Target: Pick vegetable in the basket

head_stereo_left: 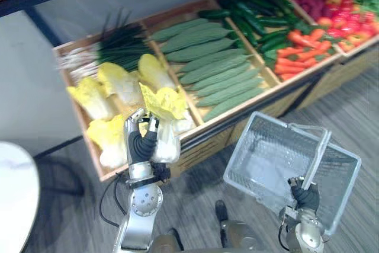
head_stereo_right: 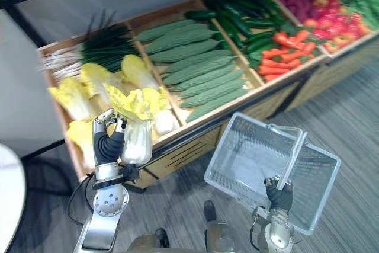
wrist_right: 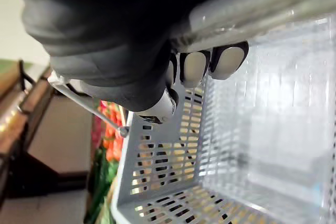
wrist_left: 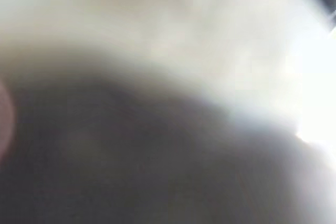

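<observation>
Basket (head_stereo_left: 260,140) handle (head_stereo_left: 317,157) is gripped by the right hand (head_stereo_left: 306,196), with the fingers curled round it. The clear mesh basket is held tilted above the floor.

The left hand (head_stereo_left: 141,144) is closed round the white stalk of a napa cabbage (head_stereo_left: 168,140), which is held over the front edge of the wooden counter (head_stereo_left: 207,140). The cabbage's long axis is near upright: stalk end down, yellow leaves up and away from the robot.

Further cabbages (head_stereo_left: 95,96) are laid in the compartment behind, with green onions (head_stereo_left: 121,45) at its back. Pale green gourds (head_stereo_left: 216,66), dark cucumbers (head_stereo_left: 254,16) and carrots (head_stereo_left: 302,48) are arranged in the compartments to the right.
</observation>
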`<state>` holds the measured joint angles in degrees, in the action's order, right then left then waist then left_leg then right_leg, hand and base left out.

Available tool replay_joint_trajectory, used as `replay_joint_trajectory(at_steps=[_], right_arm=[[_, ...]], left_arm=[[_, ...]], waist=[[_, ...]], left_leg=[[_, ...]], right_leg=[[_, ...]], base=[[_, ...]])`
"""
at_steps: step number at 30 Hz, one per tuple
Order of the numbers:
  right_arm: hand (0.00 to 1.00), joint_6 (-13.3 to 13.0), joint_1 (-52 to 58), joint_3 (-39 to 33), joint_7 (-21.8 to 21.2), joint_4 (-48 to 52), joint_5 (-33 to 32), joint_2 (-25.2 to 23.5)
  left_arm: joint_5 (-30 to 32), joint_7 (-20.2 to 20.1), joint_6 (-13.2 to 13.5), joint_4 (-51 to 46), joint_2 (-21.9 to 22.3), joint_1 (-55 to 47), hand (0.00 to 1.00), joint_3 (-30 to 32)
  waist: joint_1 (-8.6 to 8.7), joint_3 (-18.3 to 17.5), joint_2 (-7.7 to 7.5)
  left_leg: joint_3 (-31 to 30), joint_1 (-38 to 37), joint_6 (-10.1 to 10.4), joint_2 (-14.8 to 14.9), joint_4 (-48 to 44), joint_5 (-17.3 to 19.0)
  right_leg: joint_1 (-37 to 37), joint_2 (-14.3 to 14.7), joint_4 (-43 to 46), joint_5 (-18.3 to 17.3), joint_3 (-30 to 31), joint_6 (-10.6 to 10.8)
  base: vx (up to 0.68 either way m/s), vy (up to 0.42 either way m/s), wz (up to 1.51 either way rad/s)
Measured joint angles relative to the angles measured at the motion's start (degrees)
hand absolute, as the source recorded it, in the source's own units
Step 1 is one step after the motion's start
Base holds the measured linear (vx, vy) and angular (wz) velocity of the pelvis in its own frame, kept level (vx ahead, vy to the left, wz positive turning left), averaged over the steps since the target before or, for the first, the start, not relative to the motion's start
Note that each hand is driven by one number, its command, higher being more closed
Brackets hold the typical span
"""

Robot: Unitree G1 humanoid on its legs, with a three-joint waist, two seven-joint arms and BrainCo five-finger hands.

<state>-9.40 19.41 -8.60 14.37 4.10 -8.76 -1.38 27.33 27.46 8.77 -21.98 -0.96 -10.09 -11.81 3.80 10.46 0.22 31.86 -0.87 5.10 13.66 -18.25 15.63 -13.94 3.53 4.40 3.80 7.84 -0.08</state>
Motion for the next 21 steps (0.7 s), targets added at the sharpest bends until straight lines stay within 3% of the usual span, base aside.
replay_joint_trajectory(at_steps=[2, 3, 4, 5, 7, 9, 11, 12, 13, 15, 18, 19, 20, 21], right_arm=[[1.00, 0.0, -3.7, 1.7, 0.0, -1.8, 1.1, -0.1], [1.00, 0.0, -4.8, 1.7, 0.0, -2.8, 1.6, -0.1], [1.00, 0.0, -7.3, 1.8, 0.0, -5.3, 2.3, 0.2], [1.00, 0.2, -10.0, 2.0, 0.0, -8.1, 2.6, 0.3], [1.00, 0.9, -11.3, 2.5, 0.0, -9.2, 2.8, 0.6], [1.00, 1.4, -10.9, 3.4, 0.0, -9.5, 2.9, 1.6], [1.00, 2.2, -10.9, 4.6, 0.0, -9.5, 2.9, 3.7], [1.00, 2.2, -11.1, 5.0, 0.0, -9.5, 2.9, 4.3], [1.00, 2.2, -11.7, 5.7, 0.1, -9.5, 2.4, 5.2], [1.00, 2.2, -13.4, 7.1, 0.0, -9.5, 1.3, 6.0], [1.00, 2.1, -14.2, 7.8, 0.0, -9.3, 0.1, 6.4], [1.00, 2.1, -14.1, 8.4, -0.2, -9.2, -0.3, 6.9], [1.00, 2.2, -13.7, 9.1, -0.5, -8.9, -0.4, 7.2], [1.00, 2.2, -12.2, 10.2, -1.3, -7.8, -0.9, 8.3]], left_arm=[[-0.3, 0.0, 0.0, 1.0, -1.0, 1.6, 1.00, -0.7], [-0.3, 0.0, 0.0, 1.8, -1.1, 2.3, 1.00, -0.7], [-0.3, -0.1, 0.0, 2.9, -1.1, 3.4, 1.00, -0.1], [-0.5, 0.0, 0.0, 3.7, -1.1, 4.0, 1.00, 0.6], [-0.8, -0.1, 0.0, 5.8, -1.1, 5.5, 1.00, 0.6], [-0.9, -1.4, 0.0, 10.0, -1.1, 8.1, 1.00, -0.7], [-1.7, -2.2, 0.1, 14.1, -1.0, 9.8, 1.00, -3.7], [-2.0, -2.3, 0.2, 15.2, -1.1, 10.3, 1.00, -4.1], [-2.5, -2.4, 0.2, 16.8, -0.8, 10.9, 1.00, -5.8], [-3.3, -2.7, 0.2, 18.3, -0.4, 10.9, 1.00, -6.9], [-4.3, -2.9, 0.2, 19.0, -0.3, 11.0, 1.00, -6.9], [-4.5, -2.9, 0.3, 19.8, 0.1, 11.0, 1.00, -7.0], [-4.7, -3.1, 0.2, 20.2, 0.3, 11.0, 1.00, -7.5], [-5.3, -3.7, 0.3, 21.9, 0.3, 11.6, 1.00, -8.1]], waist=[[0.05, -0.2, -0.30], [0.01, -0.2, -0.19], [-0.25, -0.2, 0.11], [-0.33, -0.2, 0.21], [-0.06, -0.3, 0.46], [0.37, -0.6, 1.11], [0.48, -0.6, 2.08], [0.40, -0.6, 2.30], [0.32, -0.7, 2.50], [-0.31, -0.6, 2.46], [-1.65, -0.6, 2.47], [-1.64, -0.9, 2.95], [-1.64, -1.5, 3.86], [-1.24, -2.3, 4.71]], left_leg=[[7.7, -3.2, 0.0, 0.4, 1.9, 0.2], [9.6, -4.1, 0.0, 0.3, 2.5, 0.2], [13.6, -6.3, 0.1, 0.2, 3.8, 0.2], [16.0, -8.1, 0.2, 0.3, 4.2, 0.1], [16.7, -9.5, 0.2, 1.0, 3.1, 0.1], [16.7, -9.8, -0.2, 5.4, -6.5, -0.1], [8.8, -5.4, -8.3, 12.0, -25.5, -4.8], [5.6, -3.6, -7.8, 12.1, -28.8, -3.7], [-1.7, 1.0, -6.4, 10.1, -32.9, -1.3], [-11.2, 6.9, -5.7, 4.4, -32.5, 1.8], [-20.9, 10.2, -4.4, -1.8, -22.3, 3.0], [-24.9, 10.0, -2.2, -3.8, -13.4, 0.9], [-26.4, 9.8, -1.0, -3.7, -7.8, -2.7], [-26.8, 9.2, -1.0, -3.9, -3.6, -4.9]], right_leg=[[-2.3, -6.1, 3.0, -2.4, -22.1, -3.5], [-2.0, -7.8, 3.8, -3.0, -28.2, -4.4], [-0.9, -10.3, 4.8, -3.5, -39.1, -5.1], [0.0, -10.7, 4.8, -3.4, -44.7, -5.1], [-0.6, -9.1, 4.9, -2.4, -42.6, -5.3], [-0.1, -6.1, 4.8, -2.2, -37.6, -5.6], [3.9, -2.4, 3.3, -3.0, -32.8, -6.6], [4.7, -1.9, 3.0, -3.1, -31.5, -6.7], [6.2, -1.5, 2.0, -3.3, -28.8, -6.7], [8.6, -1.9, 1.1, -3.0, -23.5, -6.1], [11.3, -3.4, 0.4, -2.7, -17.4, -5.0], [12.1, -3.7, 0.3, -2.8, -16.0, -3.1], [12.2, -3.2, 0.2, -2.9, -15.1, -2.0], [12.9, -2.9, -1.0, -2.6, -12.6, 0.4]], base=[[0.05, 0.016, -1.77], [0.08, -0.023, -1.64], [0.12, -0.093, -1.78], [0.13, -0.124, -1.81], [0.16, -0.160, -1.49], [0.27, -0.169, -1.44], [0.31, -0.079, -1.32], [0.31, 0.003, -1.10], [0.31, 0.083, -1.01], [0.35, 0.138, -1.20], [0.26, 0.187, -1.26], [0.19, 0.227, -0.92], [0.21, 0.291, -1.06], [0.17, 0.251, -0.69]])
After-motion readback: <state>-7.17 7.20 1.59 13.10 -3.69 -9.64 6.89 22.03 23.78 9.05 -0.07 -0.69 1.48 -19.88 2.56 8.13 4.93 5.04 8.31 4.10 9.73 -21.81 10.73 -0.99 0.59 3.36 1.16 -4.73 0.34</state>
